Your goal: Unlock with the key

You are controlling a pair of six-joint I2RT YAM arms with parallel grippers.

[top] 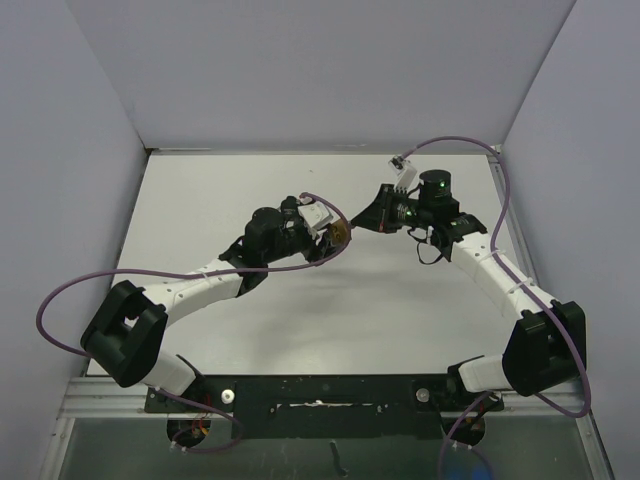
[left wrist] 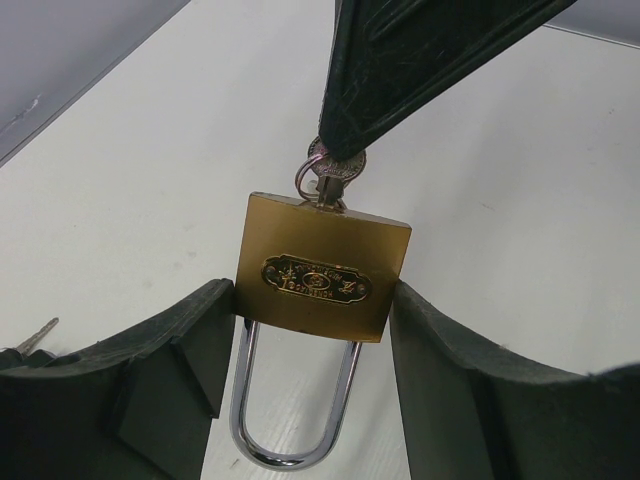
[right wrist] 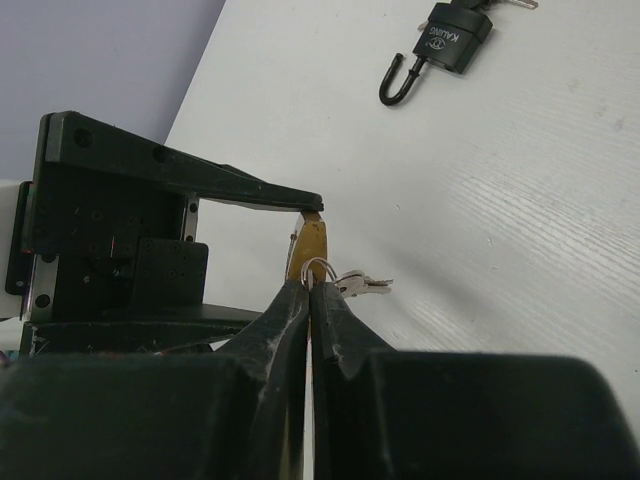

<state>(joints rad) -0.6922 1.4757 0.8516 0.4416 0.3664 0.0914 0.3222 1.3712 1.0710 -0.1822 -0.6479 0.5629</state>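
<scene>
A brass padlock (left wrist: 322, 265) with a silver shackle (left wrist: 295, 410) is clamped by its sides in my left gripper (left wrist: 315, 310), held above the table with the shackle pointing back toward the wrist. Both shackle legs sit in the body. A key (left wrist: 335, 170) on a small ring stands in the keyhole. My right gripper (right wrist: 310, 285) is shut on that key, with its fingers (left wrist: 400, 60) coming in from above. In the top view the padlock (top: 340, 233) sits between the left gripper (top: 330, 235) and the right gripper (top: 368, 224) at mid table.
A black padlock (right wrist: 450, 45) with an open hook-shaped shackle lies on the white table (right wrist: 520, 200) beyond the grippers. Spare keys (right wrist: 360, 283) hang from the key ring. Another key (left wrist: 38, 335), at the left, is attached to the black padlock. Grey walls enclose the table (top: 200, 200).
</scene>
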